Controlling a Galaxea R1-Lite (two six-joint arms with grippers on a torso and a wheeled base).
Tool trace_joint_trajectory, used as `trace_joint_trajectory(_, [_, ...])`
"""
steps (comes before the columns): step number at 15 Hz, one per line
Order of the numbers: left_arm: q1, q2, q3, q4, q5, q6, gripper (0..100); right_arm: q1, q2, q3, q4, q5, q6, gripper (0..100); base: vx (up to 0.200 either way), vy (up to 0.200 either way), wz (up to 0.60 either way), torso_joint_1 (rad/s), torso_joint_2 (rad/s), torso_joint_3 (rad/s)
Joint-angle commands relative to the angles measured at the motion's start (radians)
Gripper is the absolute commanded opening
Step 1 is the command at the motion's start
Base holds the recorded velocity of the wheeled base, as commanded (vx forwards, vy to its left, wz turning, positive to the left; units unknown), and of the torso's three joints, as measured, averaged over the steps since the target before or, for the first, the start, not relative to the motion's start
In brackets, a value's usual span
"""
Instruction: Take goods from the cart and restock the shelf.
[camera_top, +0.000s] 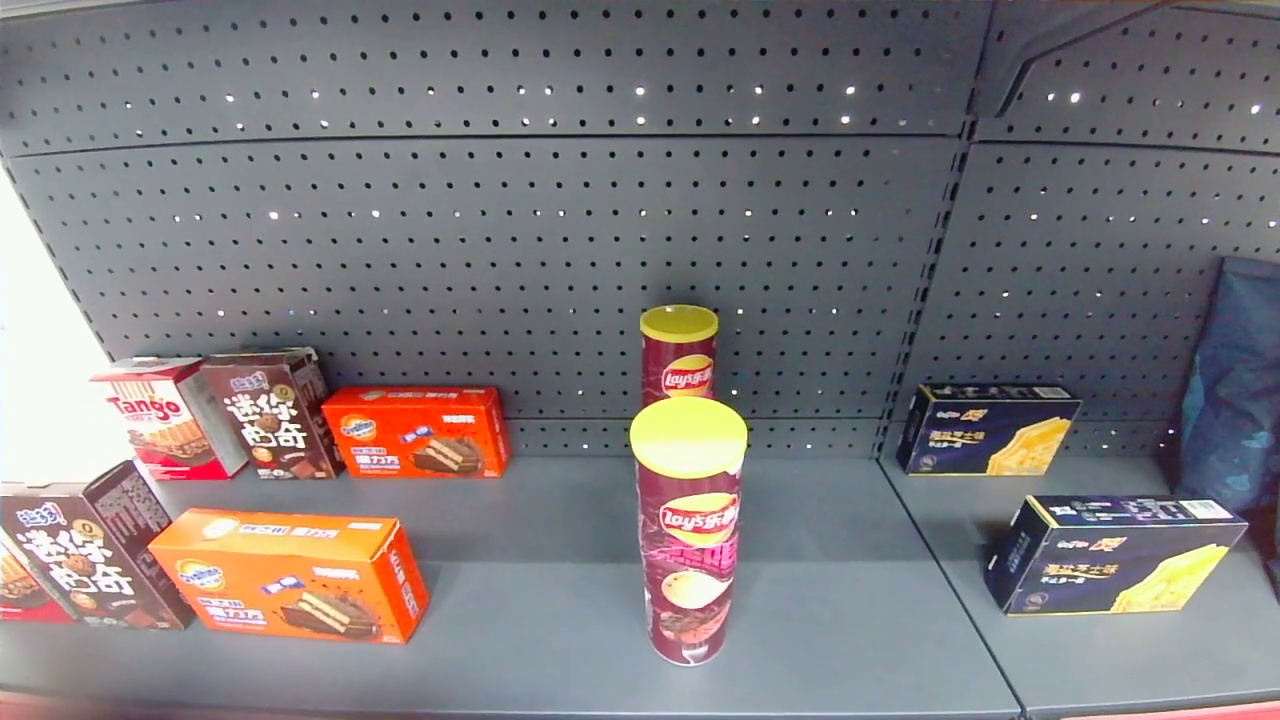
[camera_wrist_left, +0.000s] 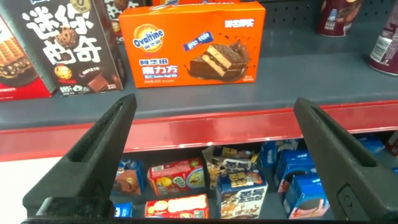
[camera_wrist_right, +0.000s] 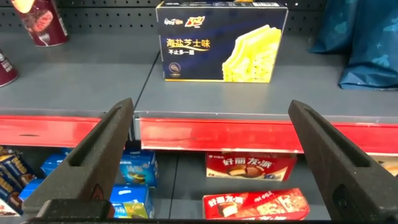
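Note:
On the grey shelf stand two maroon chip cans with yellow lids, one at the front and one behind it. Orange boxes, dark brown boxes and a red wafer box fill the left side. Two navy boxes lie to the right. My left gripper is open and holds nothing, just in front of the shelf edge facing an orange box. My right gripper is open too, before a navy box.
A red strip runs along the shelf's front edge. A lower shelf beneath it holds small packs and red boxes. A blue bag stands at the far right. Perforated back panel closes the rear.

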Motion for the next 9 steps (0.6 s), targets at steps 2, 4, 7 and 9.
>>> trace_joint_trajectory(2, [0.0, 0.0, -0.001, 0.0, 0.0, 0.0, 100, 0.0, 0.001, 0.0, 0.0, 0.0, 0.0, 100, 0.0, 0.0, 0.0, 0.0, 0.0, 0.0])
trace_joint_trajectory(4, [0.0, 0.0, -0.001, 0.0, 0.0, 0.0, 100, 0.0, 0.001, 0.0, 0.0, 0.0, 0.0, 100, 0.0, 0.0, 0.0, 0.0, 0.0, 0.0])
trace_joint_trajectory(7, [0.0, 0.0, -0.001, 0.0, 0.0, 0.0, 100, 0.0, 0.001, 0.0, 0.0, 0.0, 0.0, 100, 0.0, 0.0, 0.0, 0.0, 0.0, 0.0])
trace_joint_trajectory(9, [0.0, 0.0, 0.001, 0.0, 0.0, 0.0, 100, 0.0, 0.001, 0.0, 0.0, 0.0, 0.0, 100, 0.0, 0.0, 0.0, 0.0, 0.0, 0.0])
